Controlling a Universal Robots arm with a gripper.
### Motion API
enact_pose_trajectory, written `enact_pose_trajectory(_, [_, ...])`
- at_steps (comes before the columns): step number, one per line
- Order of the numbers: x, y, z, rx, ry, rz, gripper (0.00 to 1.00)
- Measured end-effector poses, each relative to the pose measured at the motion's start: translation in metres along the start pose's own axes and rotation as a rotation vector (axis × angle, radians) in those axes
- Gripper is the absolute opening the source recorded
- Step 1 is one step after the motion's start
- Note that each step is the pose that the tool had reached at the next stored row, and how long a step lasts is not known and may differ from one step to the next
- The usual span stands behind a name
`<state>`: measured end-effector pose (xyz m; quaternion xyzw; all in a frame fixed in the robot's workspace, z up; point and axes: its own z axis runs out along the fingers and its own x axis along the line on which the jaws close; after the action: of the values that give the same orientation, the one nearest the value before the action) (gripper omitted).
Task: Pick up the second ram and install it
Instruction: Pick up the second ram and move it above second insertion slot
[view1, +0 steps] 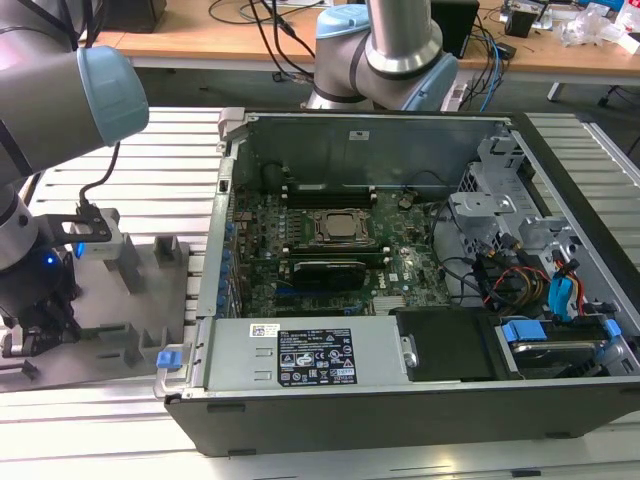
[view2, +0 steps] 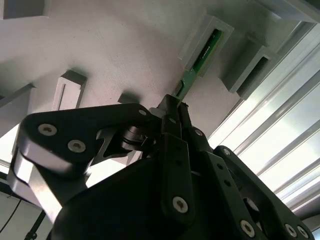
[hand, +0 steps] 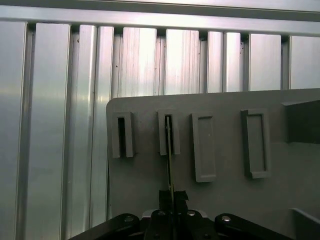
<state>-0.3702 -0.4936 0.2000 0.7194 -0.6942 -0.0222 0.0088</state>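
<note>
The second ram (view2: 202, 55) is a slim green stick, seen edge-on in the first wrist view (hand: 169, 150). Its far end sits in a slotted block (hand: 169, 132) of the grey tray (hand: 225, 200). My gripper (view2: 176, 106) is shut on the stick's near end, one black fingertip on each flat side, and it shows the same hold in the first wrist view (hand: 172, 196). In the exterior view my arm's wrist (view1: 40, 280) hangs low over the tray (view1: 110, 340) at the exterior view's left, and the stick is hidden there.
Several other upright slotted blocks (hand: 204, 147) stand on the tray. An open computer case (view1: 400, 375) lies at the exterior view's right, with the green motherboard (view1: 400, 265) and CPU socket (view1: 340, 226) inside. Ribbed aluminium table (hand: 60, 125) surrounds the tray.
</note>
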Motion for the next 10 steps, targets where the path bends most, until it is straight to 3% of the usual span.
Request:
enact_pose_trajectory(7, [0.0000, 0.0000, 0.0002, 0.0000, 0.0000, 0.001, 0.14])
enact_pose_trajectory(9, [-0.0001, 0.0000, 0.0003, 0.0007, -0.0011, 0.024, 0.14])
enact_pose_trajectory(10, [-0.0001, 0.0000, 0.0003, 0.0014, -0.0027, 0.059, 0.14])
